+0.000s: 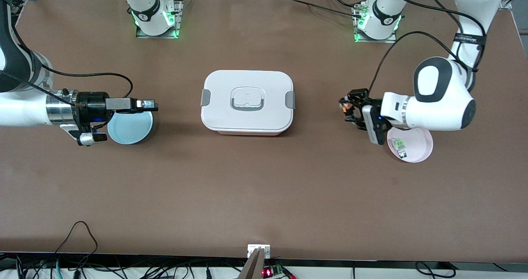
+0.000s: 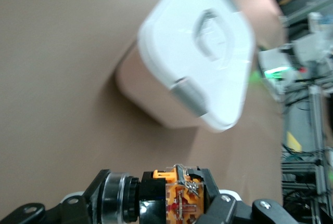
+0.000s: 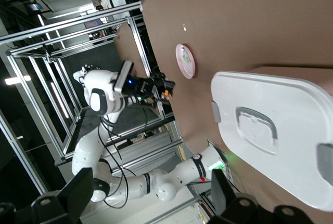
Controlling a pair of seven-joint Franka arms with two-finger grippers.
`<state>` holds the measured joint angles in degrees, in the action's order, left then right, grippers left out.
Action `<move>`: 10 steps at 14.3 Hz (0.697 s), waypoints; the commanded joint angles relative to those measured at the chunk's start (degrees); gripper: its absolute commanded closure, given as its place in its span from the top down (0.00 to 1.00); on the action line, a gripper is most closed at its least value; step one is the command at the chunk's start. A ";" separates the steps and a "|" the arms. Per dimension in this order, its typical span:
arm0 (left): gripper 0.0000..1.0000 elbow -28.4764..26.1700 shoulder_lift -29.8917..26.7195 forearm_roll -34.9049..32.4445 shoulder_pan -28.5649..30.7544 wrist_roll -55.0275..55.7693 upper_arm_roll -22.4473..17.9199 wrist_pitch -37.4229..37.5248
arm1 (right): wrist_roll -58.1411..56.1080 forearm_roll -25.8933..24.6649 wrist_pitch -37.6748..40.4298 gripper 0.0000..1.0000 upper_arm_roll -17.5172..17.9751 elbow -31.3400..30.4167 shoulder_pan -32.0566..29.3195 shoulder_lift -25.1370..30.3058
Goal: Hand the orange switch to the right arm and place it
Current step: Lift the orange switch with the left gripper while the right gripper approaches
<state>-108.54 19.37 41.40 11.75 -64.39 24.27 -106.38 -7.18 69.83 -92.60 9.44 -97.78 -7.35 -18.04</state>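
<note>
The right arm (image 1: pixel 24 106) reaches in level from its end of the table, wrist horizontal, and the right gripper (image 1: pixel 150 104) hangs over the blue plate (image 1: pixel 131 127) with its slim fingers spread wide and empty. At the table's middle sits the white lidded box (image 1: pixel 247 102). The left arm (image 1: pixel 443 93) bends down and points its wrist sideways toward the box; the left gripper (image 1: pixel 345 108) is clamped on the orange switch (image 2: pixel 179 199), in the air beside the pink plate (image 1: pixel 420 149).
</note>
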 commanded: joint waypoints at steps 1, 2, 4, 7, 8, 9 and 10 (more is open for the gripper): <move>0.00 -2.19 -0.04 10.68 1.00 -18.86 2.70 1.17 | 1.02 2.06 -4.59 1.00 3.73 -0.57 -0.39 1.52; 0.00 -3.42 -0.12 15.68 0.91 -25.11 3.67 1.00 | 1.11 2.07 -6.17 1.00 4.96 -0.66 -0.30 1.52; 0.00 -5.09 -0.04 24.83 0.91 -38.03 4.99 0.73 | 2.42 2.07 -7.50 1.00 5.59 -0.84 0.92 1.52; 0.00 -7.98 1.02 37.92 -0.23 -57.81 7.44 -0.41 | 4.09 2.07 -7.68 1.00 5.59 -1.01 2.07 1.52; 0.00 -10.00 1.02 42.75 -0.23 -62.65 9.37 -2.50 | 4.62 2.07 -7.68 1.00 5.59 -0.93 2.42 1.52; 0.00 -11.67 0.93 47.76 -0.23 -66.62 12.00 -5.48 | 4.80 2.07 -7.94 1.00 5.59 -0.84 2.86 1.52; 0.00 -12.47 1.02 51.81 -0.23 -69.27 14.47 -8.64 | 4.89 2.07 -8.55 1.00 5.59 -0.84 3.21 1.52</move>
<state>-118.20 20.76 85.53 11.27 -124.40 34.56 -110.49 -3.57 70.76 -99.72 14.88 -97.82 -4.78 -17.51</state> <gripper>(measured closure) 0.273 0.000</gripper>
